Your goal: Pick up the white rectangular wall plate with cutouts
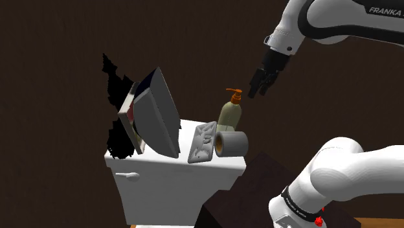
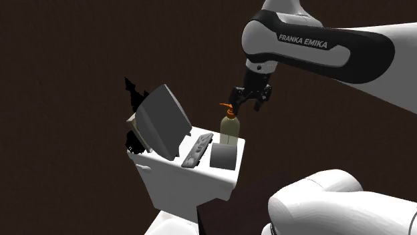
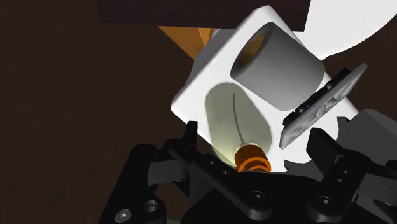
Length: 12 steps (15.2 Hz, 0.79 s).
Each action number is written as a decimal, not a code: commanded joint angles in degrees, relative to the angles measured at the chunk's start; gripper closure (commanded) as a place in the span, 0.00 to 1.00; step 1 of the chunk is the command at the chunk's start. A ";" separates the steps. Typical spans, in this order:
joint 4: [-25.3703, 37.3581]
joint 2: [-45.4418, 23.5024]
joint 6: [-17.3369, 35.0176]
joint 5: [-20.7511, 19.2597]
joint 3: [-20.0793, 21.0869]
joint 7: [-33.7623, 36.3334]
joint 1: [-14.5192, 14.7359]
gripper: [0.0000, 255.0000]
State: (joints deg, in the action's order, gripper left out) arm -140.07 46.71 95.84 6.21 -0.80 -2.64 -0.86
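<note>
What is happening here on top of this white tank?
A white robot arm holds its open hand in the air above a pump bottle, gripping nothing. The wall plate rests untouched on the white tank, between a tilted grey box and a grey roll.

"FRANKA EMIKA" on the arm (image 2: 314, 45)

Matt grey wall plate (image 1: 202, 142), smooth white tank (image 1: 168, 178); glossy white arm (image 1: 336, 175), matt grey roll (image 1: 233, 144)
</note>
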 commanded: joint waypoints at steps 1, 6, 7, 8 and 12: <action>0.00 0.00 0.00 0.00 0.00 0.00 0.00 0.00; -11.21 1.56 13.36 11.68 -2.25 3.99 0.81 0.00; -13.29 1.55 16.34 14.32 -2.57 4.48 1.29 0.00; -15.28 1.39 19.44 17.12 -2.84 4.84 1.92 0.00; -21.93 -1.14 33.15 30.57 -3.94 4.33 6.63 0.00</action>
State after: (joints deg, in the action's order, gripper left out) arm -160.11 45.82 125.14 32.65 -4.68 1.62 4.31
